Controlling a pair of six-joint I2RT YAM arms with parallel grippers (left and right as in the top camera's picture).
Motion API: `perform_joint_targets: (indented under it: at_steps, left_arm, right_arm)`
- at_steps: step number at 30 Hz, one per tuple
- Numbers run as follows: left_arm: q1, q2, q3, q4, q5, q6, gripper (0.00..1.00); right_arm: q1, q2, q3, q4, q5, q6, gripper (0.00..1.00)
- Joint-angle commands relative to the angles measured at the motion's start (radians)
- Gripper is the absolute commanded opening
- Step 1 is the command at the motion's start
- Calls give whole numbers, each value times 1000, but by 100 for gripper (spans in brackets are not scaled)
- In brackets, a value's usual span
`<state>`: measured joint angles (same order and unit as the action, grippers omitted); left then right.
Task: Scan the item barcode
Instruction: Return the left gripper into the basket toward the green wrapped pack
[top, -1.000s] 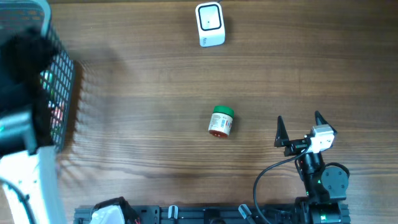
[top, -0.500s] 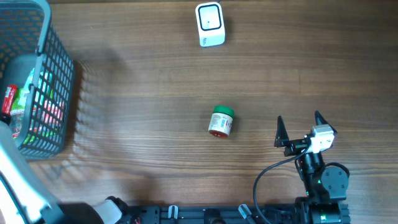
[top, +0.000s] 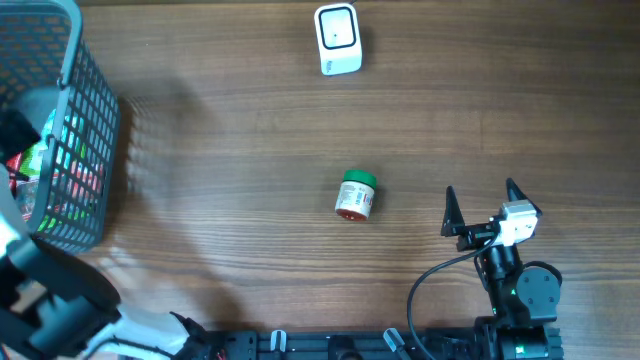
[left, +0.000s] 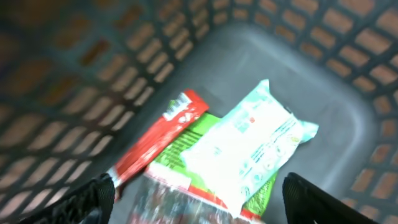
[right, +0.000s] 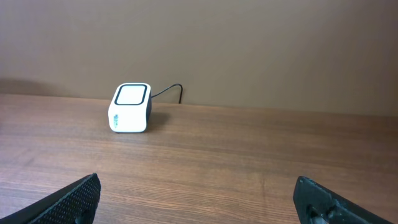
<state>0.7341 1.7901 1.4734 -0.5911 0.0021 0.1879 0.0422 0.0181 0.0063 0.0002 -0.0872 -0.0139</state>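
Several packets (left: 249, 149) lie inside the grey basket (left: 339, 81).

mock shop checkout (on a wooden table (top: 250, 150)), white barcode scanner (top: 337, 38), grey basket (top: 97, 130) of packaged goods (left: 249, 149)

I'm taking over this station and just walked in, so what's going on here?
The left gripper points down into the grey basket, open above a white packet and a red packet, holding nothing. The right gripper sits open at the right, facing the white scanner. A small green-lidded jar lies on its side in the middle of the table, untouched. Nothing is at the scanner yet.
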Motion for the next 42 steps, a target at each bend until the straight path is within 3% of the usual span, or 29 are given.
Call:
perform_joint_targets:
  at_steps: [1,4,10,18,31,35,42]
  left_arm:
    - [3,105,6,31,80,86,93]
    - [3,177,6,51,170,163,100]
    - [3,253,6,95,177,285,100]
    - [1,275,6,138,268,306,100]
    - [-10,358,5,159,267,306,100]
    - [-10,350,5,166,266,306,82]
    - [-10,275,7,159,247,298,73]
  right_arm:
    - [-4,0,-1,6,-14,-11,100]
    - [-4,0,-1,5,-14,-12,100]
    - [-4,0,-1,5,-14,-11,100]
    - [-4,0,-1,6,-14,-11,100]
    - [-4,0,-1,6,-14,-12,100]
    - [-4,0,-1,6,-14,-12,100]
    - [-4,0,-1,6,-14,-13,100]
